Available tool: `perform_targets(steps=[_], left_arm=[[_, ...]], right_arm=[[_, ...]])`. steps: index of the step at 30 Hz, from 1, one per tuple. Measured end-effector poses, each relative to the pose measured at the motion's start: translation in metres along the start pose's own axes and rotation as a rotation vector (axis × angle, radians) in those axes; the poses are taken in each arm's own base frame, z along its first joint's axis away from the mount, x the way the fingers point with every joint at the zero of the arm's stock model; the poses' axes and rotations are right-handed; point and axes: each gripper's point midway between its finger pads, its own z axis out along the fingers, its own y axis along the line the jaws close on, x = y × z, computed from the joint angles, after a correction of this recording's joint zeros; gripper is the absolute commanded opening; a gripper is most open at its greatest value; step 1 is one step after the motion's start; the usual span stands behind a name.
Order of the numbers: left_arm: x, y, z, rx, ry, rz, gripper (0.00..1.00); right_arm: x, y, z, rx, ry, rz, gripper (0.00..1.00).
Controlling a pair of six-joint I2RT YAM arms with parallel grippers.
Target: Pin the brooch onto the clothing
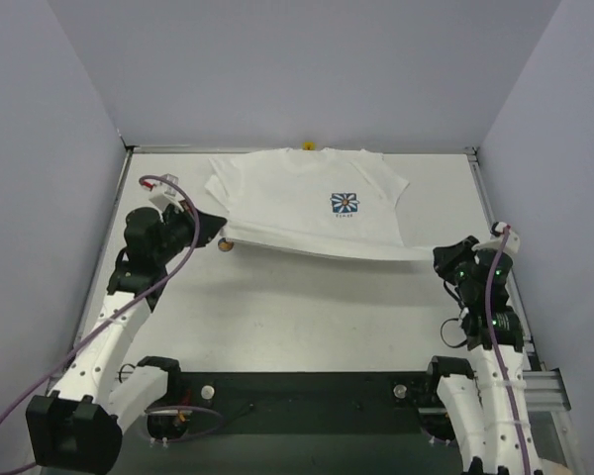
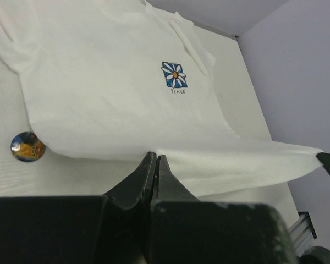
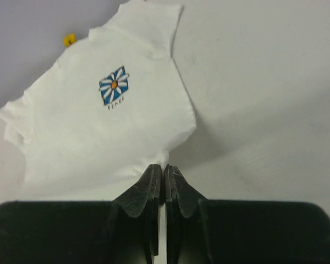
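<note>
The white T-shirt point(image 1: 287, 198) lies spread at the back of the table, with its blue-and-white flower print point(image 1: 345, 204) facing up. My left gripper point(image 1: 218, 224) is shut on the shirt's near left hem point(image 2: 155, 158). My right gripper point(image 1: 442, 255) is shut on the near right hem corner point(image 3: 164, 168). The hem is lifted and stretched between them. The brooch point(image 2: 27, 147) point(image 1: 225, 244), a small round disc, lies on the table just beside the shirt's left edge, near my left gripper. The neck label is not visible.
A small yellow object point(image 1: 308, 146) sits at the back wall behind the collar, and it also shows in the right wrist view point(image 3: 69, 39). Grey walls close in the table point(image 1: 307, 317) on three sides. The arm bases and a dark bar run along the near edge.
</note>
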Motion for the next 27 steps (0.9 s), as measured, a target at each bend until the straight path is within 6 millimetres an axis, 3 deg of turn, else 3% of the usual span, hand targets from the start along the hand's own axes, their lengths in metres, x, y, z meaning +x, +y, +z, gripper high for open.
perform_targets(steps=[5, 13, 18, 27], left_arm=[[0.041, 0.004, -0.023, -0.005, 0.063, 0.001, 0.00], [0.120, 0.044, -0.049, -0.128, 0.231, -0.133, 0.00], [0.133, 0.047, -0.065, -0.153, 0.234, -0.186, 0.00], [0.148, 0.041, -0.090, -0.174, 0.265, -0.255, 0.00]], right_arm=[[-0.007, -0.008, -0.031, 0.037, -0.066, -0.016, 0.00], [0.046, -0.036, -0.041, 0.131, 0.110, 0.019, 0.00], [0.078, -0.041, -0.048, 0.150, 0.234, 0.071, 0.00], [0.111, -0.044, -0.064, 0.202, 0.392, 0.163, 0.00]])
